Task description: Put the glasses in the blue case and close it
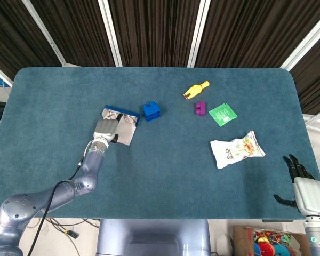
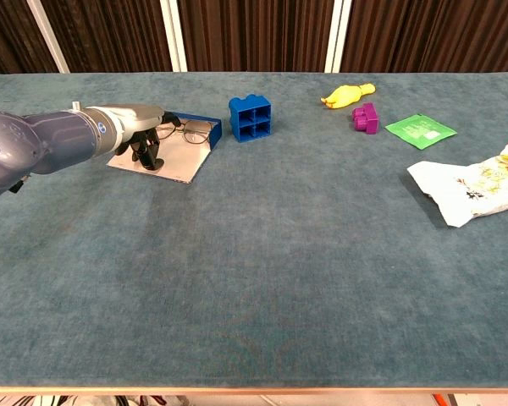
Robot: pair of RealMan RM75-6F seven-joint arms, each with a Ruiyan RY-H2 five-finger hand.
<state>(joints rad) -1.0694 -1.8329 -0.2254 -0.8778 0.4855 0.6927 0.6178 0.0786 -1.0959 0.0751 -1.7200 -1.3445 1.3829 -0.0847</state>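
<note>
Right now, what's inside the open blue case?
The glasses lie inside the blue case, on its pale lining. The left hand reaches over the near part, hiding whatever lies beneath it.

left hand [image 2: 142,134]: upper left of the frame, fingers curled down over the open case, dark fingertips on or just above its pale lining
blue case [image 2: 171,152]: open, lying flat, blue wall along its far edge
glasses [image 2: 191,133]: inside the case at its far right end, just right of the hand
blue block [image 2: 250,117]: upper centre, just right of the case
yellow toy [image 2: 348,94]: upper right
purple block [image 2: 366,118]: just below the yellow toy
green packet [image 2: 420,129]: right of the purple block
snack bag [image 2: 474,189]: right edge, partly cut off
table [image 2: 262,279]: teal cloth surface
</note>
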